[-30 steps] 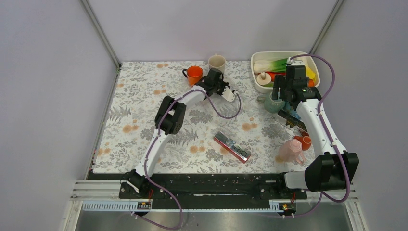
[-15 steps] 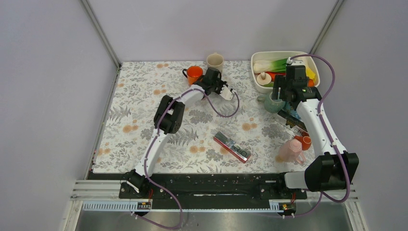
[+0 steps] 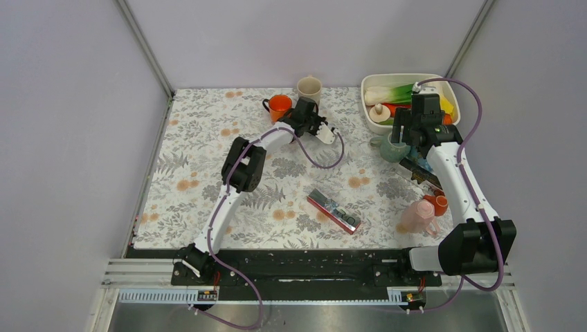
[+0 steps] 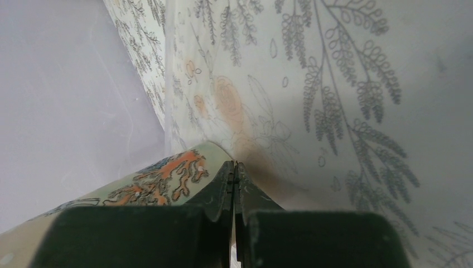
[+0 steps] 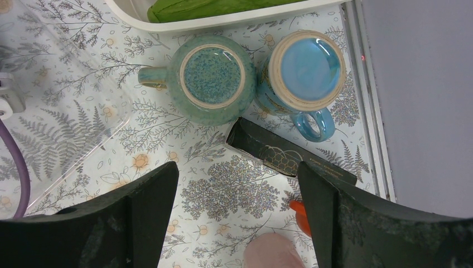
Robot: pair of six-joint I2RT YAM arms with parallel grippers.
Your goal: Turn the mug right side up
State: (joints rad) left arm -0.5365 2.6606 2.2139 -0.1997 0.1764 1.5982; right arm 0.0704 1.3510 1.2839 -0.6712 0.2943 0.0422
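Observation:
Two mugs stand bottom up at the far right, seen in the right wrist view: a teal-green mug point(image 5: 212, 78) with its handle to the left and a blue mug point(image 5: 309, 70) touching it on the right. The teal mug also shows in the top view point(image 3: 392, 149). My right gripper point(image 5: 237, 167) is open and empty, above and just short of them point(image 3: 407, 135). My left gripper point(image 4: 234, 166) is shut on nothing, right beside a cream mug with an orange pattern point(image 4: 162, 176), which stands upright at the far middle point(image 3: 309, 88).
An orange mug point(image 3: 280, 106) stands left of the cream mug. A white tub point(image 3: 369, 114) holds vegetables at the far right. A black box point(image 5: 290, 156), a pink cup point(image 3: 417, 216) and a small orange cup point(image 3: 439, 204) lie along the right side. A red-edged box point(image 3: 334, 211) lies mid-table.
My left gripper has shifted slightly to the far left, and the cream mug has moved a little left with it. The right arm has not moved.

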